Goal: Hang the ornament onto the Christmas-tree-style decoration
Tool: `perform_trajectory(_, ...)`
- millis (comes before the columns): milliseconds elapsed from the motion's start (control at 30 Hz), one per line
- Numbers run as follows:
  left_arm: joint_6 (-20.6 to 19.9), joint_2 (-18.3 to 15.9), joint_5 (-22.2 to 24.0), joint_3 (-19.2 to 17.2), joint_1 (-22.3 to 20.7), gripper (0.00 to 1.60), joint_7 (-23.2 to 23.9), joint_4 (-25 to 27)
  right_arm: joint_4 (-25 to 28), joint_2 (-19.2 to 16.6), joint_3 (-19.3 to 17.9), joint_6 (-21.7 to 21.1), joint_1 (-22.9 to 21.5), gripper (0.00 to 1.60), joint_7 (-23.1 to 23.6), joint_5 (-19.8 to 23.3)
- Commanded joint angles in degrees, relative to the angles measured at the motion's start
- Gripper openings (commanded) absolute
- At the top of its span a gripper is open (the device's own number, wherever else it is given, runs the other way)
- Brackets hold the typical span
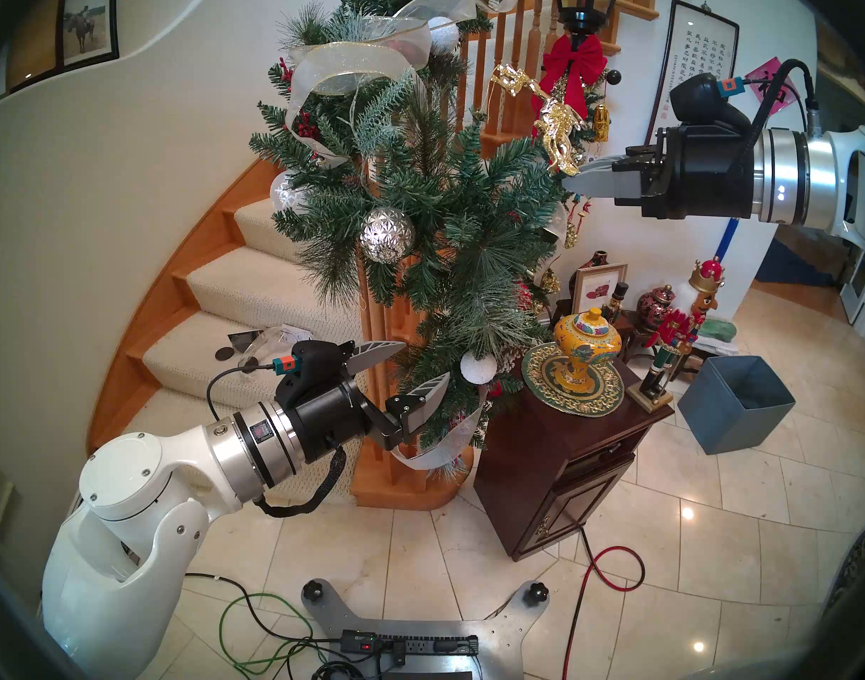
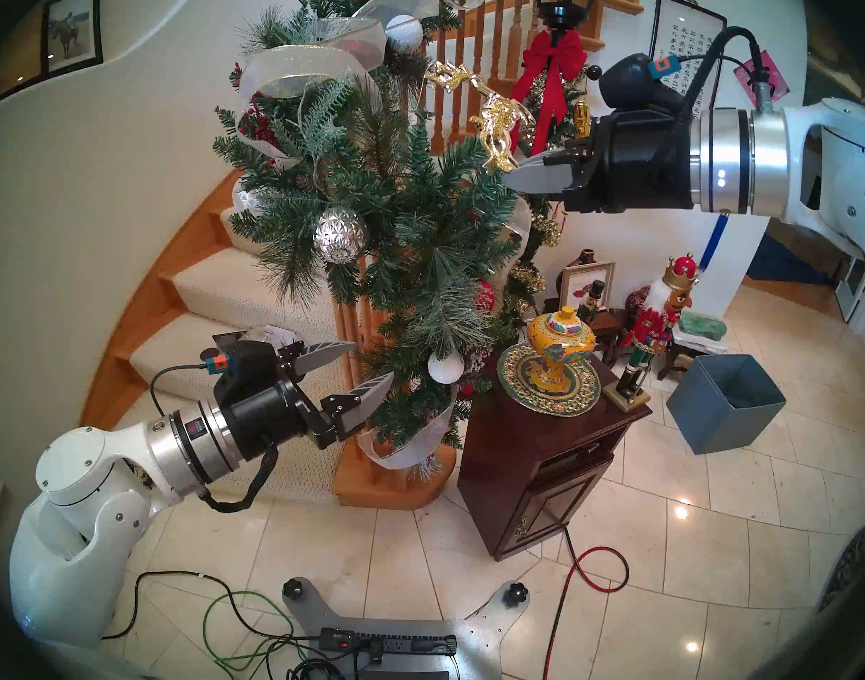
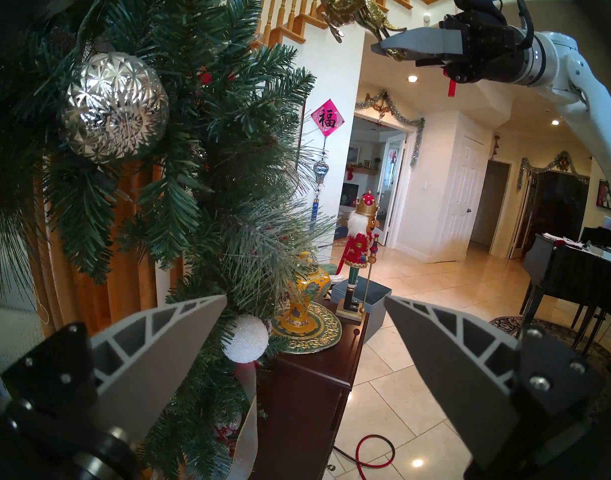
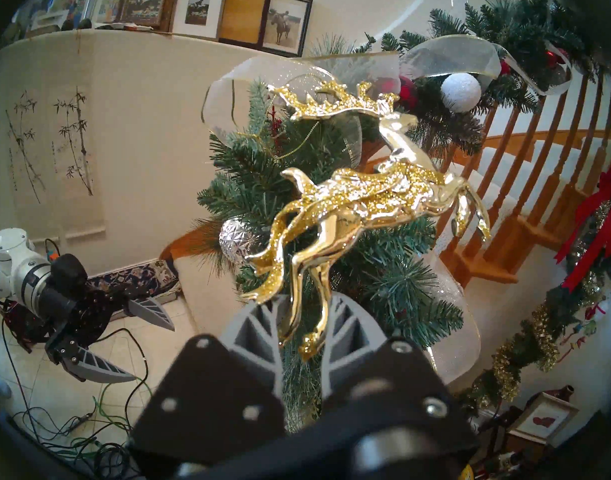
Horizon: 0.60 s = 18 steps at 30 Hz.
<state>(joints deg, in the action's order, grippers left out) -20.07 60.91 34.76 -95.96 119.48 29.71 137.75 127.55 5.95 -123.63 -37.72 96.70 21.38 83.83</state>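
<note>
— What had the right gripper got hold of?

— Its fingers were pressed together on the hind legs of the gold deer ornament. The reindeer rose up and to the left from the fingertips, held in the air just beside the upper right branches of the garland; whether its thin loop touched any needles I couldn't tell.

— And the left gripper?

— Jaws spread wide, holding nothing, low down at the foot of the greenery near a white snowy ball.

— Anything in the way up top?

— Sheer white-gold ribbon looped over the branches right behind the antlers, with red berries tucked under it. A faceted silver ball hung lower, well apart from the deer. Beyond the ornament was a red bow on a tinsel strand.

— And the room?

— Carpeted stairs with wooden balusters behind the garland. To the right, a dark cabinet carried a yellow lidded jar on a decorative plate and a nutcracker. A grey box sat on the pale tiled floor, where cables trailed.
</note>
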Motion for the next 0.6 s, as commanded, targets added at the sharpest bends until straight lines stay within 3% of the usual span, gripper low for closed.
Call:
perform_trajectory(0,0.06,0.0,0.02,-0.02,-0.1,1.6,0.03,0.22,0.18,-0.11,0.33,1.16,-1.55,0.0,-0.78,0.33)
perform_trajectory(567,0.06,0.0,0.02,-0.01,-0.1,1.6,0.03,0.18,0.42,-0.14,2.99,2.39,-2.46,0.0,-2.72,1.28)
